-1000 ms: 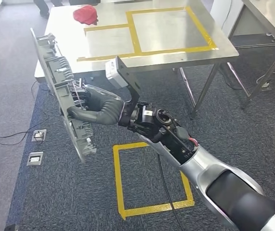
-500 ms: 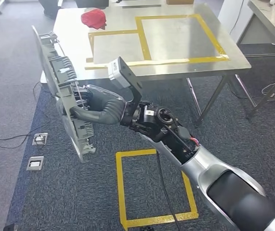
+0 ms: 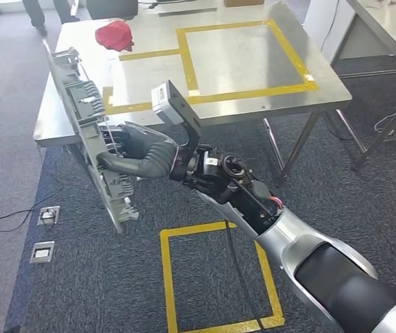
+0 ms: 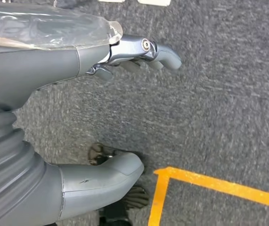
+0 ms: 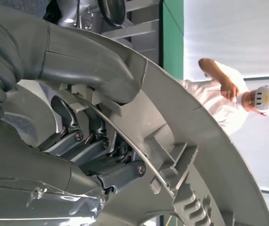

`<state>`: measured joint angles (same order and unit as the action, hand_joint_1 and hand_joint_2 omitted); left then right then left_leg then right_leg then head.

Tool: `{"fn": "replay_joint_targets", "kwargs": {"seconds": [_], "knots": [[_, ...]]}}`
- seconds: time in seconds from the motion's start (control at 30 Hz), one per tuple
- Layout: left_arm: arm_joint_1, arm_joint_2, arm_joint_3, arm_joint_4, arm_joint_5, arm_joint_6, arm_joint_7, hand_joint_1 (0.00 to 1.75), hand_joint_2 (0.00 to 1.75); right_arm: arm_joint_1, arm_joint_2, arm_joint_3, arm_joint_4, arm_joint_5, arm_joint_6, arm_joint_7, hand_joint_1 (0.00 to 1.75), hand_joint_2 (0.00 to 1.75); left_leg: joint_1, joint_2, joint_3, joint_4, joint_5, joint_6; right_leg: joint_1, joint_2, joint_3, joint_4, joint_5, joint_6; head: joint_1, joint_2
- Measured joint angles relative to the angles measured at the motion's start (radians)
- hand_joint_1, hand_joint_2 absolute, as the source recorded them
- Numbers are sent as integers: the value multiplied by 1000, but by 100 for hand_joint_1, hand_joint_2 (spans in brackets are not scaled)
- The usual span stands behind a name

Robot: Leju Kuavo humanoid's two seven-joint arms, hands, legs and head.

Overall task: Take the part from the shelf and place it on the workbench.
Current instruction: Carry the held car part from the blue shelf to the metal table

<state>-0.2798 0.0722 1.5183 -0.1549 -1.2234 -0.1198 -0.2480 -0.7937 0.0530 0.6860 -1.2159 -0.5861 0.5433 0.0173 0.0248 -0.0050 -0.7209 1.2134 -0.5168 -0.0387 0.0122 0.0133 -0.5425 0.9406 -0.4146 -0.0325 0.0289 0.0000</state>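
right hand grips the part, a long grey ribbed plastic panel, about mid-length, thumb on the near face and fingers wrapped round behind. part is in the air, tilted, its upper end over the near left corner of the workbench, lower end hanging over the blue-grey carpet. right wrist view shows the same hold up close: thumb pressed on the curved grey part, darker fingers hooked into its ribs; a person in white stands behind. workbench is a steel table with yellow tape rectangles, a red cap on its far left. a yellow tape square marks the floor under the arm. left hand hangs over carpet, fingers spread apart, holding nothing, a yellow tape corner beside it.
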Motion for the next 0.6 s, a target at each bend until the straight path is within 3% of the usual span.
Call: {"fn": "replay_joint_targets", "kwargs": {"seconds": [0.07,0.13,0.23,0.3,0.33,0.43,0.47,0.5,0.57,0.6], "knots": [[0,2,0,0,0,0,0,0,175,1,0,0,0,-2,1,3,175,175,-10,0,37,-140,102,18,5,1,20,0,-16,1,-5,0],[-1,5,0,0,1,1,0,0,175,0,0,0,0,-4,2,5,175,175,-20,2,72,-245,154,33,9,4,30,0,-30,6,-8,0],[-1,7,0,0,2,1,0,0,175,0,0,0,0,-4,4,7,175,175,-22,2,90,-268,154,44,11,4,36,9,-43,22,-10,0],[-2,6,0,0,2,1,0,0,175,-2,0,0,-1,-4,6,7,175,175,-16,2,108,-274,150,52,9,1,25,47,-65,35,-5,0],[-3,5,0,0,2,1,0,0,175,-4,0,0,-1,-4,6,6,175,175,-14,2,116,-276,147,55,6,0,2,96,-87,41,-1,0],[-3,2,0,0,1,1,0,0,175,-2,-1,0,0,-4,6,4,175,175,-11,2,132,-276,131,56,-9,-2,-110,290,-155,58,10,0],[-3,2,0,0,1,1,0,0,175,1,-2,0,1,-4,6,4,175,175,-9,2,139,-276,125,54,-14,-3,-132,313,-153,63,13,0],[-3,2,0,0,1,1,0,0,175,3,-2,0,1,-4,6,3,175,175,-6,1,149,-275,118,51,-18,-4,-135,294,-127,68,15,0],[-3,1,0,0,-1,1,0,0,175,4,-3,0,2,-4,5,2,175,175,-1,0,170,-275,102,42,-25,-7,-97,164,-28,74,23,0],[-4,0,0,0,-2,1,1,0,175,4,-3,0,2,-4,3,0,175,175,1,0,179,-275,95,36,-25,-9,-77,97,6,74,26,0]]}}
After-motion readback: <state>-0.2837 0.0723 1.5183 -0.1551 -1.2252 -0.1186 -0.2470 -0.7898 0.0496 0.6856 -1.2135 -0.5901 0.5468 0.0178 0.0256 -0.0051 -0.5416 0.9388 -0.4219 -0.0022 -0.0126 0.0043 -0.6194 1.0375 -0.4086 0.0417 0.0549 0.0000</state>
